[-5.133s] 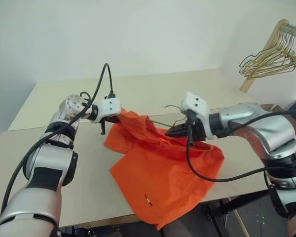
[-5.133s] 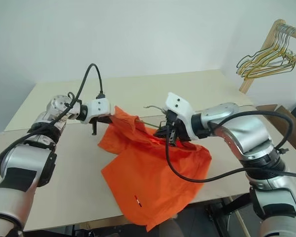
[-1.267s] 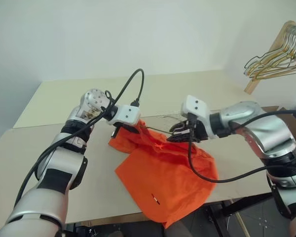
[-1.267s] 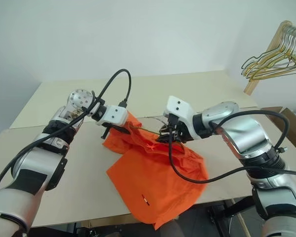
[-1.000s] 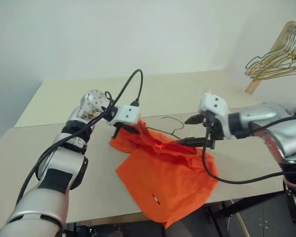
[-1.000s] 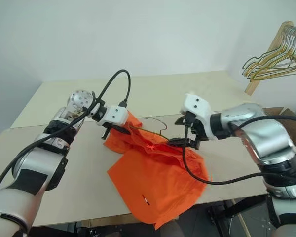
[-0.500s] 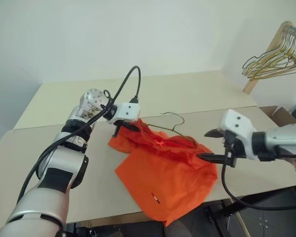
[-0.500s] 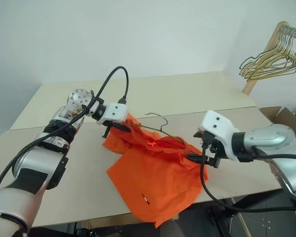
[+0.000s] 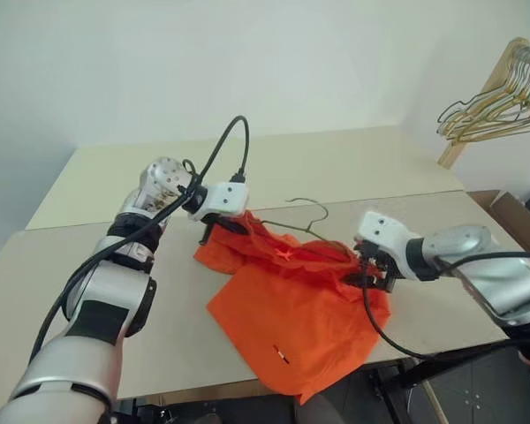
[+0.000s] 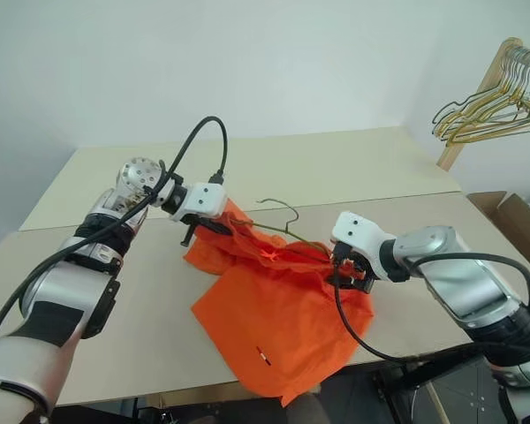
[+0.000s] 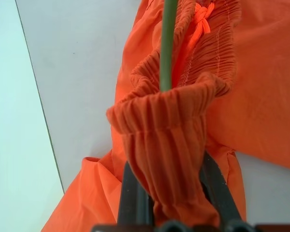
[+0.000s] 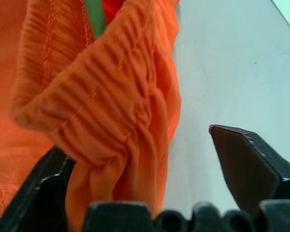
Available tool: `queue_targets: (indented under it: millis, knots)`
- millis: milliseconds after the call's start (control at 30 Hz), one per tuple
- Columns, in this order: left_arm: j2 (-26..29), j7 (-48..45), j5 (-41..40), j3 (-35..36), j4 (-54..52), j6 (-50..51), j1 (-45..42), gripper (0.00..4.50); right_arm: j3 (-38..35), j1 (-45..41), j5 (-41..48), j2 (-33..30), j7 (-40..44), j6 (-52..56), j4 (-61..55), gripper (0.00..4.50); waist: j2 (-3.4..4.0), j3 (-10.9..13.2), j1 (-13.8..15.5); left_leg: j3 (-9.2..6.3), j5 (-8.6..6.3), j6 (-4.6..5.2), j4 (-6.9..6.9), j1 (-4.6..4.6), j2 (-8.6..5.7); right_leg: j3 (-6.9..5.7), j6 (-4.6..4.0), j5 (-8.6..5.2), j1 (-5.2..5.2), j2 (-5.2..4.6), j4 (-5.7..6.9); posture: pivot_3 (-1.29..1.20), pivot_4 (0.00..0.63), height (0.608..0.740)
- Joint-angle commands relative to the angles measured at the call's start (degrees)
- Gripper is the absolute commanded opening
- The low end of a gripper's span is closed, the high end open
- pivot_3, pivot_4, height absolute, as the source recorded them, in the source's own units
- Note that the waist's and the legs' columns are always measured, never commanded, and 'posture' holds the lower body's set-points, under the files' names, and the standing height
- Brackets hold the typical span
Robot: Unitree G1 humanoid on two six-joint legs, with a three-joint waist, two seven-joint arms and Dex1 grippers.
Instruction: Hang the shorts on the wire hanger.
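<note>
In the left eye view, you had the bright orange thin fabric shorts (image 9: pixel 291 309) draped on the pale beige table (image 9: pixel 88 291) with one leg hanging past its near edge, while the thin green wire hanger (image 9: pixel 305 216) ran inside the gathered waistband, only its small hook standing clear above the fabric. Your left gripper (image 9: pixel 214 231) was clamped on the waistband end of the shorts farthest from the hook's right side, lifting it off the table; your right gripper (image 9: pixel 371 272) sat at the opposite waistband end. In the left wrist view, your black fingers (image 11: pixel 135 198) pinched a bunched fold of waistband with the hanger wire entering just beyond it. In the right wrist view, your fingers (image 12: pixel 246 164) stood apart, the waistband's other end lying against one of them, not yet gripped. Judging by this, the threading looked largely done; what remained was seating that right end over the hanger's shoulder and lifting it clear.
</note>
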Motion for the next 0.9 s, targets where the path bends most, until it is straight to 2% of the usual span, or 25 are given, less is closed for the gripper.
queue_targets:
  millis: [33, 267, 300, 633, 667, 800, 833, 900]
  knots:
    - [0.9, -0.1, -1.8, 1.7, -1.7, 0.0, -0.9, 0.0, 0.1, -2.0, -1.5, 0.0, 1.1, -1.6, 1.0, 2.79, 0.0, 0.0, 0.1, 0.0, 0.0, 0.0, 0.0, 0.0, 0.0, 0.0, 0.0, 0.0, 0.0, 0.0, 0.0, -0.16, 0.0, 0.74]
    - [0.9, -0.2, -2.0, 1.9, -1.6, 0.0, -1.0, 0.0, 1.8, -2.3, -4.1, 0.6, 2.0, -2.7, 2.9, 0.17, 0.0, 0.0, 0.2, 0.0, 0.0, 0.0, 0.0, 0.02, 0.0, 0.0, 0.0, 0.0, 0.0, 0.0, 0.01, -0.16, 0.0, 0.74]
    - [0.9, -0.2, -2.0, 1.9, -1.6, 0.1, -1.0, 0.0, 2.2, -2.2, -4.7, 0.6, 2.1, -2.9, 3.1, 0.02, 0.0, 0.0, 0.2, 0.0, 0.0, 0.0, 0.0, 0.02, -0.01, 0.0, 0.0, 0.0, 0.0, 0.0, 0.01, -0.15, 0.0, 0.74]
    - [1.0, -0.9, -2.6, 2.2, -2.0, -0.2, -0.9, 0.0, -1.1, -2.5, -2.3, 1.7, 4.9, -2.8, 3.8, 0.02, 0.0, 0.0, 0.6, 0.0, 0.0, 0.0, 0.01, 0.02, -0.01, 0.0, 0.0, 0.0, 0.0, 0.0, 0.02, -0.15, 0.0, 0.74]
    - [0.8, -1.2, -3.5, 2.9, -1.9, -0.1, -0.9, 0.44, -2.1, -2.5, -1.1, 1.6, 5.7, -2.5, 3.4, 0.0, 0.0, 0.0, 0.6, 0.0, 0.0, 0.0, 0.01, 0.02, -0.02, 0.0, 0.0, 0.0, 0.0, -0.01, 0.02, -0.15, 0.0, 0.74]
    - [0.7, -3.0, -6.0, 4.4, -2.2, 1.0, -1.0, 1.14, -4.7, -2.1, 1.7, 1.4, 7.4, -1.4, 2.5, 0.0, 0.0, 0.0, 0.8, -0.01, 0.0, 0.0, 0.01, 0.03, -0.01, 0.0, 0.0, 0.0, 0.0, -0.01, 0.02, -0.16, 0.0, 0.74]
    - [0.4, -3.5, -7.1, 5.2, -2.4, 1.9, -1.1, 1.58, -5.6, -1.7, 2.6, 1.3, 7.8, -1.0, 2.0, 0.0, 0.0, 0.0, 0.8, -0.01, 0.0, 0.0, 0.01, 0.02, -0.01, 0.0, 0.0, 0.0, 0.0, 0.0, 0.02, -0.16, 0.0, 0.74]
    - [0.2, -3.8, -8.3, 6.2, -2.6, 3.1, -1.1, 2.08, -6.8, -0.9, 3.8, 0.9, 8.1, -0.3, 1.2, 0.0, 0.0, 0.0, 1.0, -0.01, 0.0, 0.0, 0.01, 0.02, -0.02, 0.0, 0.0, 0.0, 0.0, -0.01, 0.02, -0.16, 0.0, 0.74]
